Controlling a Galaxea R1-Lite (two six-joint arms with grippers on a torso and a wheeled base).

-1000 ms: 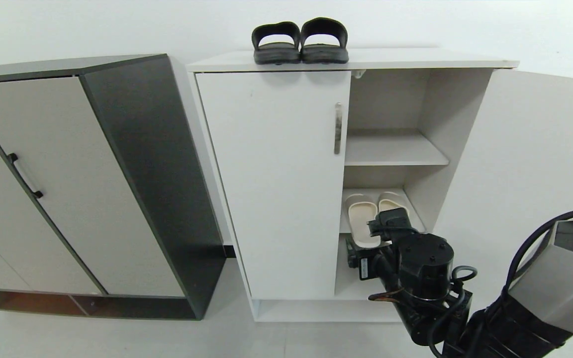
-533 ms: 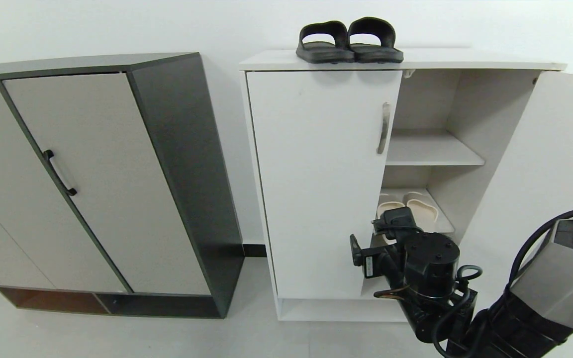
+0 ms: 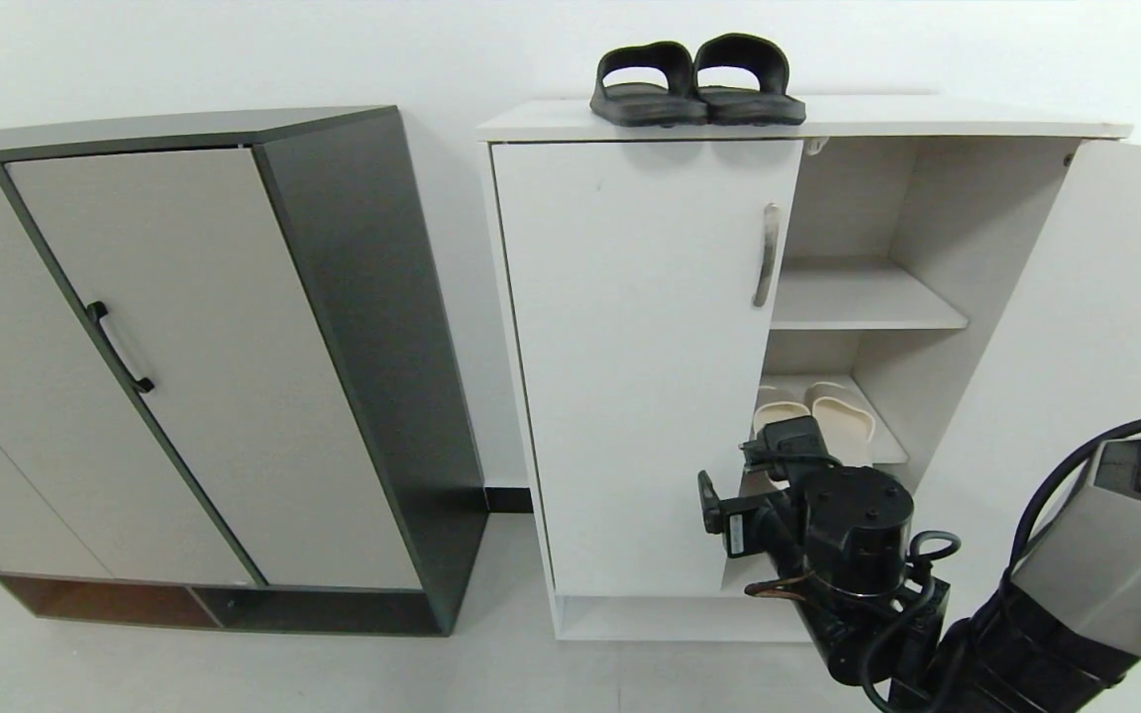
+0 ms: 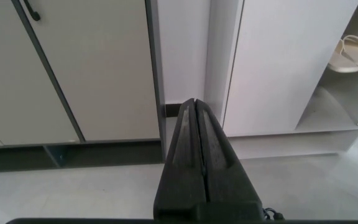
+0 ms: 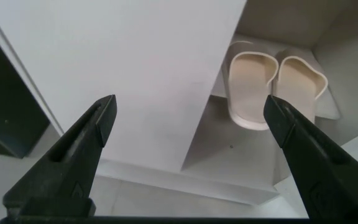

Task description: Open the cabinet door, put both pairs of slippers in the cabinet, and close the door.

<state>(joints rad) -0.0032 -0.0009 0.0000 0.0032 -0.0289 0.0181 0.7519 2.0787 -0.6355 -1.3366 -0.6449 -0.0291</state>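
- On top of the white cabinet (image 3: 927,117), the black slippers (image 3: 697,84) sit side by side near the front edge, left of the middle and touching each other.
- The cabinet's left door (image 3: 640,356) is shut, with a metal handle (image 3: 767,254) upright along its right edge.
- The right door (image 3: 1105,297) is swung wide open, baring the right compartment.
- The upper shelf (image 3: 863,297) in that compartment is bare.
- The beige slippers (image 3: 838,411) lie as a pair on the lower shelf, close together and near its front edge. The shut door's edge partly hides the left one in the head view.
- The right arm (image 3: 853,525) hangs low in front of the cabinet, before the open compartment and the shut door's right edge.
- The right fingers (image 5: 86,149) are spread wide apart with nothing between them. They face the lower part of the shut door and the shelf with the beige slippers, and are clear of both.
- The left fingers (image 4: 188,162) are pressed together on nothing. They point forward toward the gap between the two cabinets.
- A dark cabinet (image 3: 363,327) with pale doors stands just left of the white one, its doors shut.
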